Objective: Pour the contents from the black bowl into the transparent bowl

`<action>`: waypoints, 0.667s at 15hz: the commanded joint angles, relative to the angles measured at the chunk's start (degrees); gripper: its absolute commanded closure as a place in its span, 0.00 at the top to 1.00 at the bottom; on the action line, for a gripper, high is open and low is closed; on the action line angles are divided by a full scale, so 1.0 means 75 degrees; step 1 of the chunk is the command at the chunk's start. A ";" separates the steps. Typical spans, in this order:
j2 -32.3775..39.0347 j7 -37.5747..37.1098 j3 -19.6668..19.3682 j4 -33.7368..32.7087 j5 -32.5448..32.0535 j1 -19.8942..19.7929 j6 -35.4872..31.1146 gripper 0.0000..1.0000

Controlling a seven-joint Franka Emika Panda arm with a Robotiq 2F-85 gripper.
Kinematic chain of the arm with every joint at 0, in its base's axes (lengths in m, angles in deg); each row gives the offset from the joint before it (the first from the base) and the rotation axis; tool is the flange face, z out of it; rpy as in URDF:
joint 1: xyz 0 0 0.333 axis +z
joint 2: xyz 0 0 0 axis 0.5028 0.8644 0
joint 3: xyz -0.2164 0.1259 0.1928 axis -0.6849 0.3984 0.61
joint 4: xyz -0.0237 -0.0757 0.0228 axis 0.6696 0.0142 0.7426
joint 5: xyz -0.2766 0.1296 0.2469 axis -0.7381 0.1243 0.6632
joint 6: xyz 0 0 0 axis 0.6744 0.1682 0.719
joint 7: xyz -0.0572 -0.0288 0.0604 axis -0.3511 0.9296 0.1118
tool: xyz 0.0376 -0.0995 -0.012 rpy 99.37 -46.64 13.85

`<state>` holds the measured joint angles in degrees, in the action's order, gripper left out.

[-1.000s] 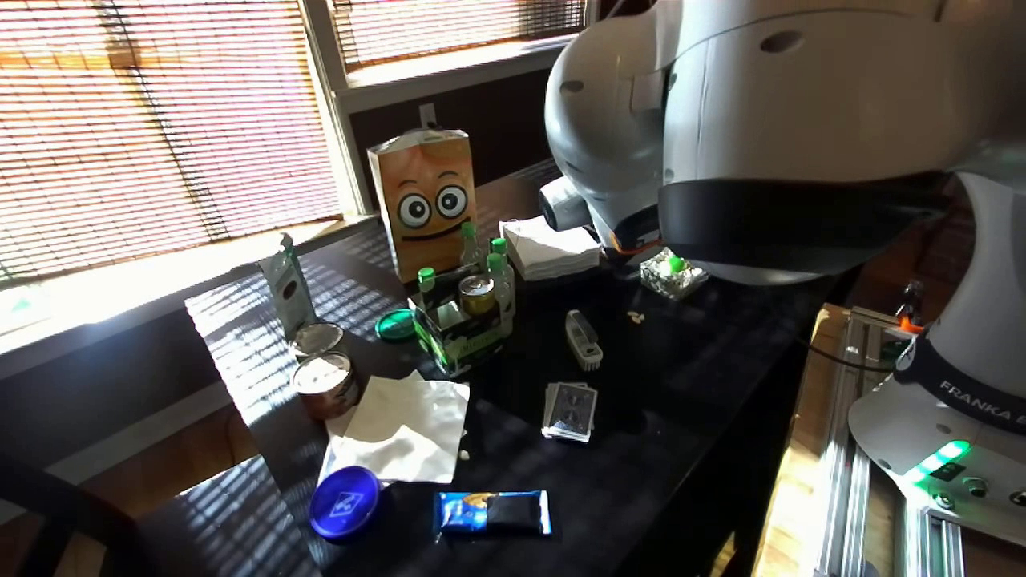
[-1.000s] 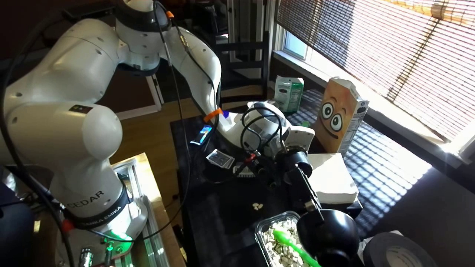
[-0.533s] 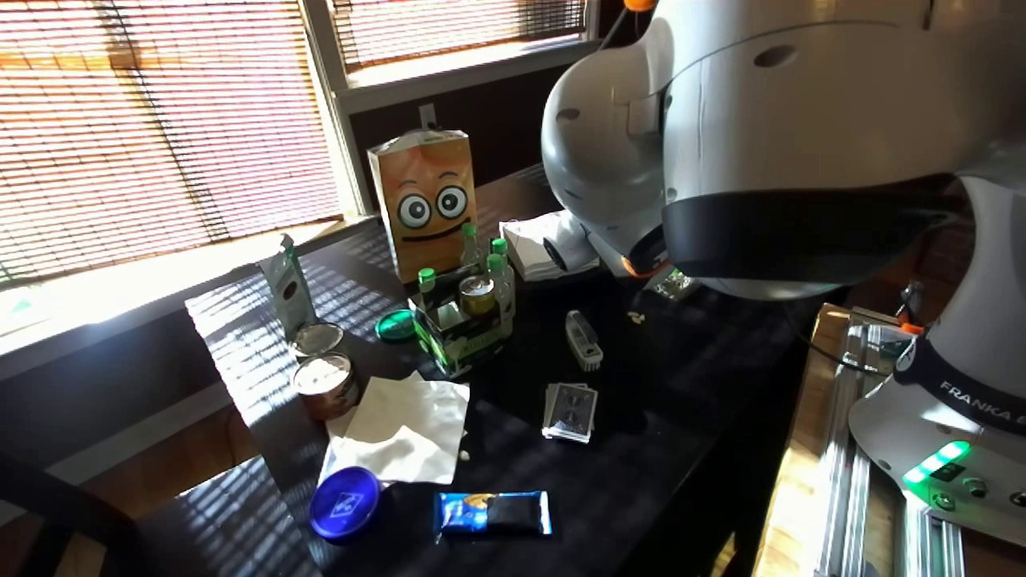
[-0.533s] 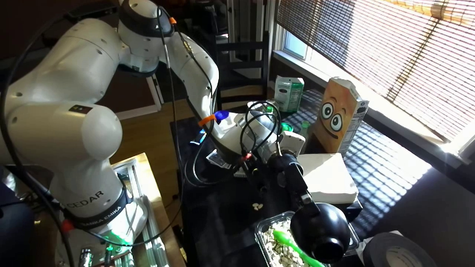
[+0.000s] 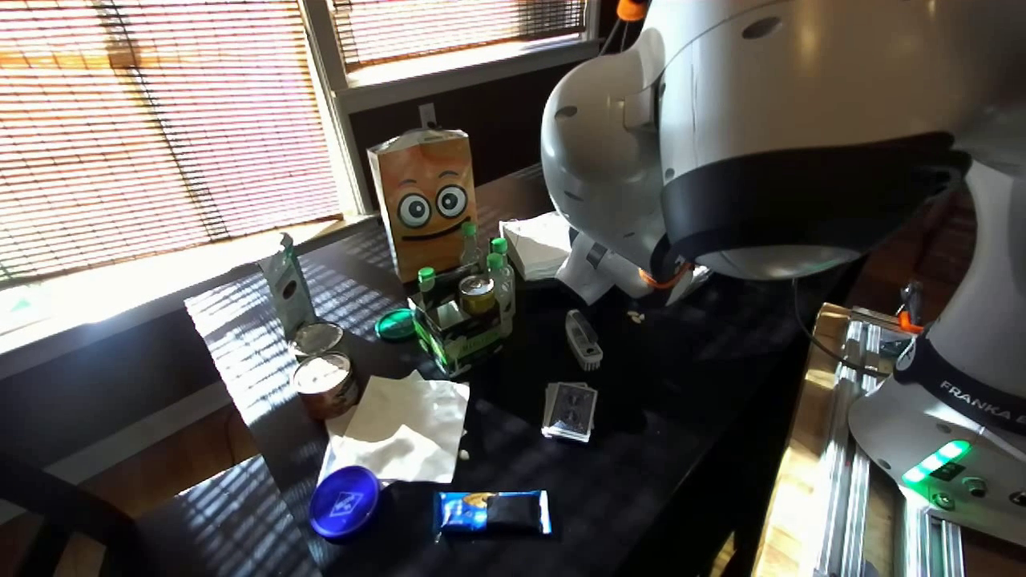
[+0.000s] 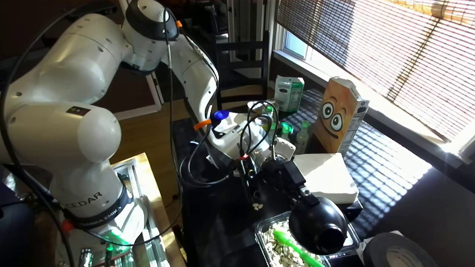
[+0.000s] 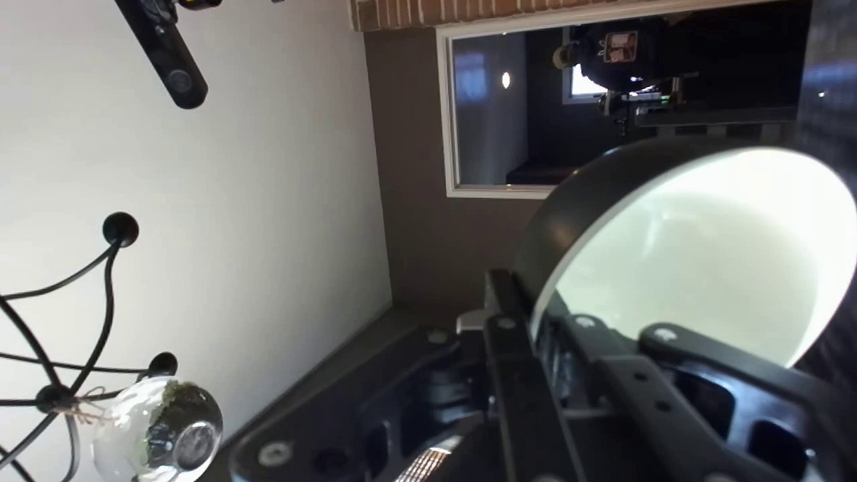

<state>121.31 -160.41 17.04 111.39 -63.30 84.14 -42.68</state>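
Observation:
My gripper is shut on the rim of the black bowl. In the wrist view the gripper has that rim between its fingers. The black bowl is steeply tilted there, and no contents show on the pale inside that is visible. In an exterior view its dark base faces the camera and its mouth is hidden. Below and behind it is the transparent bowl, squarish, with pale seeds and a green spoon in it; the black bowl covers part of it. The arm hides bowl and gripper in an exterior view.
Beside the gripper lies a white stack, with a face-printed carton behind. A black tape roll stands near the bowls. A few seeds lie on the table. Also there are a brush, cards and a bottle carrier.
In an exterior view the gripper and black bowl have shifted left and slightly up. The bowl has rolled further, turning its base more towards the camera. The grip is unchanged.

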 commanded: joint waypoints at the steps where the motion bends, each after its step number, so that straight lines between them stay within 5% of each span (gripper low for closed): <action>1: -0.1283 -0.0270 0.0528 0.0067 -0.0897 -0.0824 0.0641 0.02; 7: -0.3310 -0.0333 0.1281 0.0331 -0.1232 -0.2317 0.0651 0.02; 8: -0.3147 -0.0062 0.0680 0.0466 -0.0700 -0.1853 0.0039 0.02; 10: -0.3782 -0.0051 0.0409 0.0609 -0.0633 -0.2020 -0.0166 0.02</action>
<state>101.18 -161.69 23.25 112.35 -68.61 69.06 -41.32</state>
